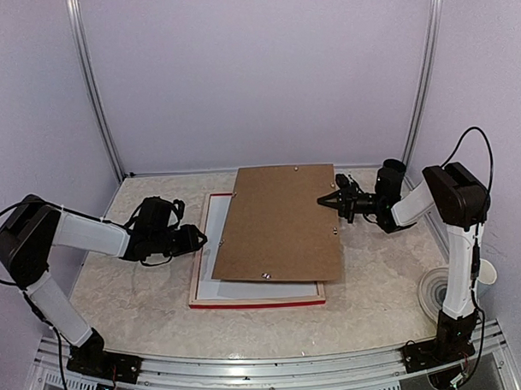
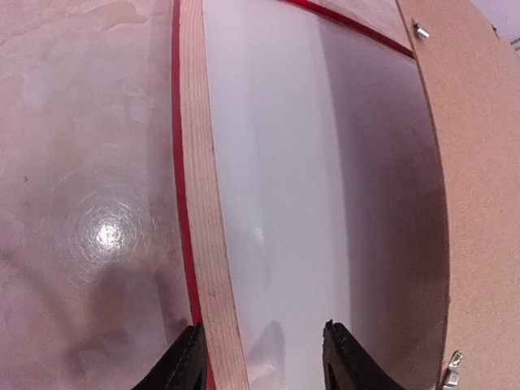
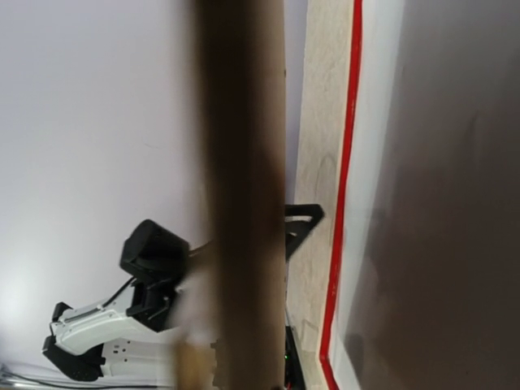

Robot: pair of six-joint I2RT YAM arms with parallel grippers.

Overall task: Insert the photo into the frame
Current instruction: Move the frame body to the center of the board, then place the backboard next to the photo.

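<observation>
The red frame (image 1: 256,303) lies flat in the middle of the table, its pale wooden back rail (image 2: 203,203) facing up. A plain white sheet (image 1: 247,290) lies inside it; no autumn picture shows, so I cannot tell whether this is the photo. My right gripper (image 1: 329,201) is shut on the right edge of the brown hardboard panel (image 1: 283,224) and holds it tilted over the frame. The panel's edge is a blurred brown band in the right wrist view (image 3: 244,162). My left gripper (image 2: 264,361) is open and empty, its fingers either side of the frame's left rail.
A white tape roll (image 1: 435,290) lies on the table near the right arm's base. Small metal clips (image 2: 420,31) stick out of the panel's edge. Walls and aluminium posts close in the back and sides. My left arm (image 3: 122,325) shows in the right wrist view.
</observation>
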